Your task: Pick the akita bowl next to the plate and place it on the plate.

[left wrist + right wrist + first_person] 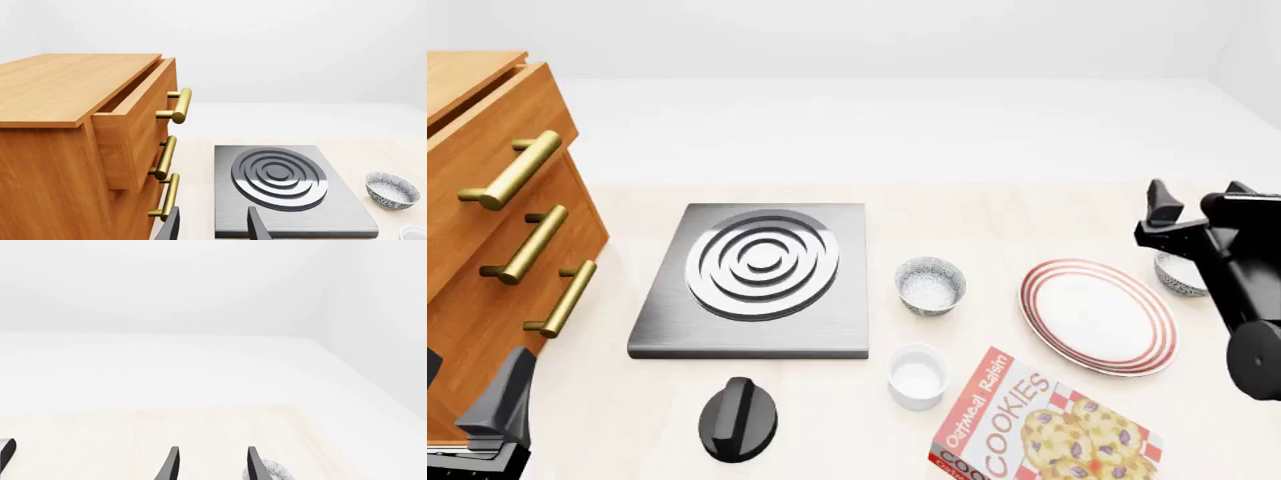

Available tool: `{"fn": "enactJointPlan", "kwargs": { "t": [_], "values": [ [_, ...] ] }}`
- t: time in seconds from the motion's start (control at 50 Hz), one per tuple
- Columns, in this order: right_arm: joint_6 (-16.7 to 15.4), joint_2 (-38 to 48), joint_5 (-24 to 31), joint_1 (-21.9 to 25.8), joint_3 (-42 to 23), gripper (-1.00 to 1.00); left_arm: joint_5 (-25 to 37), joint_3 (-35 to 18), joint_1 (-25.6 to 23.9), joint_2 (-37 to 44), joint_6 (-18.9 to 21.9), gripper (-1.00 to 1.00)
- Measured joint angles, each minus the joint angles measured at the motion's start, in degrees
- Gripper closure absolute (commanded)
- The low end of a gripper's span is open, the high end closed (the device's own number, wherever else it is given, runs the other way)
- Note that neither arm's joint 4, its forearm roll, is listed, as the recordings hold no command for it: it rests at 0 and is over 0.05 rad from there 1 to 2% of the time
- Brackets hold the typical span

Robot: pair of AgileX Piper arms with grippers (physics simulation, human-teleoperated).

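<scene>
Pale wood tabletop (827, 420) carried a grey stove plate (757, 280), a black knob (738, 418), a white ramekin (917, 376) and a box (1044, 430) reading "Oatmeal Raisin COOKIES". Just beyond the red-ringed plate (1097, 315)'s far right edge sat the akita bowl (1177, 273), partly hidden by the right gripper (1198, 212), whose fingers stood apart and empty above it. A second speckled bowl (930, 285) lay between stove and plate. The left gripper (212, 225), beside the wooden drawers (494, 230), was likewise parted.

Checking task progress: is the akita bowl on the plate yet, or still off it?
Off it. The akita bowl rests on the table beside the plate, partly hidden behind the right tool; the plate carries nothing.
</scene>
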Motion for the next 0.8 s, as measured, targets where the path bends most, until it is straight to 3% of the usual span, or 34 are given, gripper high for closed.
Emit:
{"fn": "enactJointPlan", "kwargs": {
  "t": [0.8],
  "values": [
    [-0.1,5.2,1.3,-4.1,-5.3,-1.0,0.0,0.0,0.0,0.0,0.0,-1.0]
  ]
}}
